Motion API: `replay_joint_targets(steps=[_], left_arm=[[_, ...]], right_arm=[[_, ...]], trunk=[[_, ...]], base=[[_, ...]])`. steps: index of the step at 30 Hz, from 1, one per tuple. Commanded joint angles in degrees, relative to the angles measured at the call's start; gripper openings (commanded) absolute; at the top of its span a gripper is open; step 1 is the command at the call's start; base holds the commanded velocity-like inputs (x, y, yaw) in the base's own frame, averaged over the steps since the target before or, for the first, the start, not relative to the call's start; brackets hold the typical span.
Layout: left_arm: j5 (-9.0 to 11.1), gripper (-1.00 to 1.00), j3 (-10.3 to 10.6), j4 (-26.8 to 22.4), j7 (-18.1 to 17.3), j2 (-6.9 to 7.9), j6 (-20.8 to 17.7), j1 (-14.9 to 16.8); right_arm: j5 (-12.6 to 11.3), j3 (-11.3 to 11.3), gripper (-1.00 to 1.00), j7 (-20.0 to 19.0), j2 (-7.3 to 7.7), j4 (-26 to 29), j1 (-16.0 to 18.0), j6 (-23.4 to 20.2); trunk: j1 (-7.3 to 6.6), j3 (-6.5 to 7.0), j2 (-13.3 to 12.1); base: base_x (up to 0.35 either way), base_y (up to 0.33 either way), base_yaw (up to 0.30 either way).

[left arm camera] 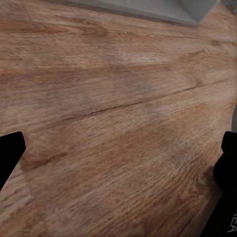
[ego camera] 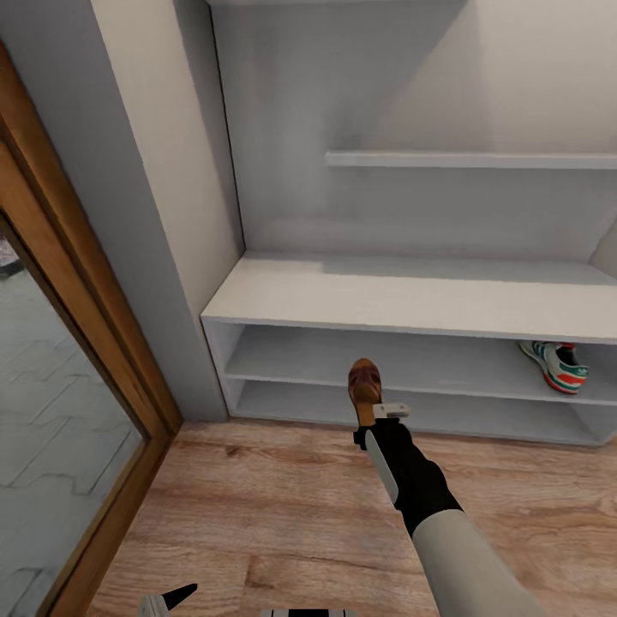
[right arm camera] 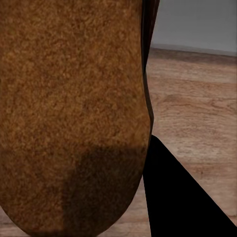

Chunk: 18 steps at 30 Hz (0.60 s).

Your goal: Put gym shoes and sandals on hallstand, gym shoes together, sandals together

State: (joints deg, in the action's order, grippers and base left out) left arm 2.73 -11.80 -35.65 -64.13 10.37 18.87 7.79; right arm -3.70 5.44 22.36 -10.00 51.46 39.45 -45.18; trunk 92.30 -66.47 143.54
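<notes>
Gripping a dark brown leather sandal with tan footbed point(ego camera: 365, 383), my right claw point(ego camera: 374, 417) is plainly visible below it, before the pale grey-white hallstand point(ego camera: 411, 296). One cream-white, green-striped gym shoe point(ego camera: 555, 363) sits in its upper bay, partly cut off. Left claw point(left arm camera: 118, 163) spread over wood-plank floor point(left arm camera: 108, 113).

Gym shoe point(ego camera: 555, 363) half cut by shelf edge; sandal point(right arm camera: 69, 113) overflowing the right wrist view.
</notes>
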Motion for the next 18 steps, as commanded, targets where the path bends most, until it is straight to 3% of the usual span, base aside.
replay_joint_targets(steps=[1,11,18], left_arm=[[0.1,1.0,-0.1,0.1,-0.2,0.0,0.3,0.0],[0.1,1.0,-0.1,0.1,-0.3,0.0,0.3,0.0],[0.1,1.0,-0.1,0.1,-0.3,0.0,0.3,0.0]], right_arm=[[-0.5,0.1,-1.0,0.5,0.0,0.0,0.0,-0.2],[-0.6,0.2,-1.0,0.4,0.0,0.0,0.0,-0.2],[-0.6,0.3,-1.0,0.5,0.0,0.0,0.0,-0.2]], trunk=[[-0.01,-0.05,0.0],[-0.01,-0.06,0.0],[-0.01,-0.06,0.0]], base=[[0.005,0.0,0.012],[0.017,0.0,0.003],[0.269,0.0,0.0]])
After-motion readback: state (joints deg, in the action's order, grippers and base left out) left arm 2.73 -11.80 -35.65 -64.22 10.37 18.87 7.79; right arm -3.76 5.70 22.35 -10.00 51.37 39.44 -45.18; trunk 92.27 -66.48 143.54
